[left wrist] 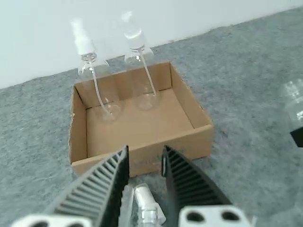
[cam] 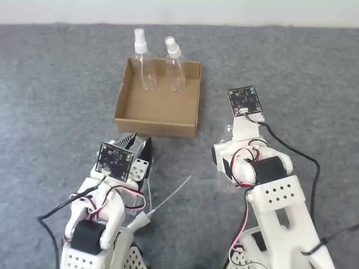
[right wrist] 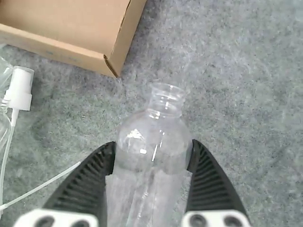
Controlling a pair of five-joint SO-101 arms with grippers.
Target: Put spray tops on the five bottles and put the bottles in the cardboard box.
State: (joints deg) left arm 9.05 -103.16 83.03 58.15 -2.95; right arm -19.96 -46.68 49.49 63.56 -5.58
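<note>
Nearest the lens, the right gripper point(right wrist: 152, 146) is clamped on a clear, round-shouldered plastic bottle point(right wrist: 151, 135). The jaws press its body below the shoulder, and the threaded neck is bare and stands free.

We judge this bottle to be light, thin-walled and slick. A hard squeeze would dent it and a slack one would let it twist. The present hold below the shoulder suits capping, since the neck is unobstructed.

1. The grey carpeted table point(cam: 56, 84) has open room on both sides of the box. We expect its pile to catch a dragged item.
2. The shallow brown cardboard box point(cam: 156, 126) lies just beyond both arms. Its near wall is the edge to clear on entry, and its front half is bare.
3. Two clear bottles with white spray tops point(cam: 147, 73) point(cam: 176, 75) stand upright against the box's far wall, near each other. They look tall and easily toppled.
4. The left gripper point(left wrist: 145, 151) sits just short of the box with its jaws apart. A white-topped clear piece point(left wrist: 144, 205) shows below the gap. The jaws do not touch it.
5. A loose white spray top with a thin dip tube point(cam: 143, 220) lies on the carpet between the arms. We would grasp its stiff head, not the limp tube.
</note>
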